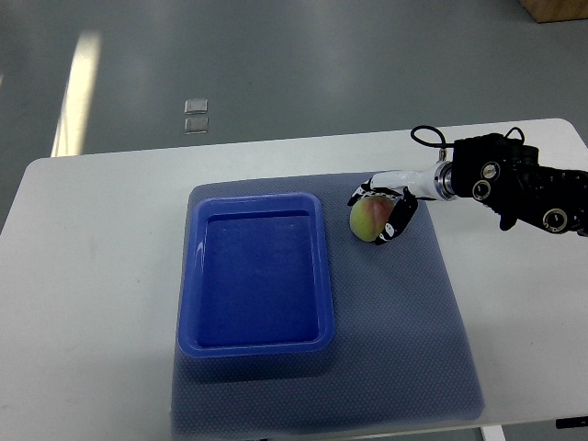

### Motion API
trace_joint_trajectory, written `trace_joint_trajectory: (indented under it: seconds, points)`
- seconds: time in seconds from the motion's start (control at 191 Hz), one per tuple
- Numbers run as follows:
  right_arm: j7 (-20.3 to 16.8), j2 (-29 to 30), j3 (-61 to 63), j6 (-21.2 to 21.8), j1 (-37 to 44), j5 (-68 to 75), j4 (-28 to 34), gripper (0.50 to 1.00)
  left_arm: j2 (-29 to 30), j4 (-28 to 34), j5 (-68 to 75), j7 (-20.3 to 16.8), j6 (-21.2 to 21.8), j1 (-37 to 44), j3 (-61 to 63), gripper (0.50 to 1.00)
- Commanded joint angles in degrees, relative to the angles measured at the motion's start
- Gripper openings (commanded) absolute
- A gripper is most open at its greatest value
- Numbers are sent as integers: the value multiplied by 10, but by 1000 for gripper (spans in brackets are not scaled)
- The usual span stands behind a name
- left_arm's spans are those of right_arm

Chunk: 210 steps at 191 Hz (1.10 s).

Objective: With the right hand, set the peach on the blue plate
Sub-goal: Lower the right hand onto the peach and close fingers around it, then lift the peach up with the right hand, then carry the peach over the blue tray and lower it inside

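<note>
Right hand [384, 209], reaching in from the mat's [404, 322] right edge, fingers wrapped around the peach [367, 219] near the mat's far edge; blue plate [322, 276] lies just beside it to the left, long axis near-to-far.

Blue mat [423, 322] on white table [92, 276]

One peach [367, 220], one blue plate [255, 274], one mat [432, 349], one table [92, 276], one right hand [390, 207].
</note>
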Motion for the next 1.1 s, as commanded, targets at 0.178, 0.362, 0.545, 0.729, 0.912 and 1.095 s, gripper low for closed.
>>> trace_joint_trajectory:
  seconds: [0.178, 0.362, 0.545, 0.729, 0.912, 1.095]
  points:
    - [0, -23, 7, 6, 34, 11, 13, 500, 0, 1, 0, -1, 0, 0, 0, 1000]
    - [0, -110, 11, 49, 127, 66, 87, 500, 0, 2, 0, -1, 0, 0, 0, 1000]
    - [0, -219, 10, 115, 233, 174, 172, 500, 0, -1, 0, 0, 0, 0, 1, 1000]
    - [0, -231, 10, 113, 247, 184, 193, 500, 0, -3, 2, 0, 0, 0, 1, 1000]
    - [0, -152, -3, 45, 245, 188, 182, 517, 0, -2, 0, 0, 0, 0, 1, 1000]
    - [0, -37, -57, 35, 240, 189, 139, 519, 0, -2, 0, 0, 0, 0, 1, 1000]
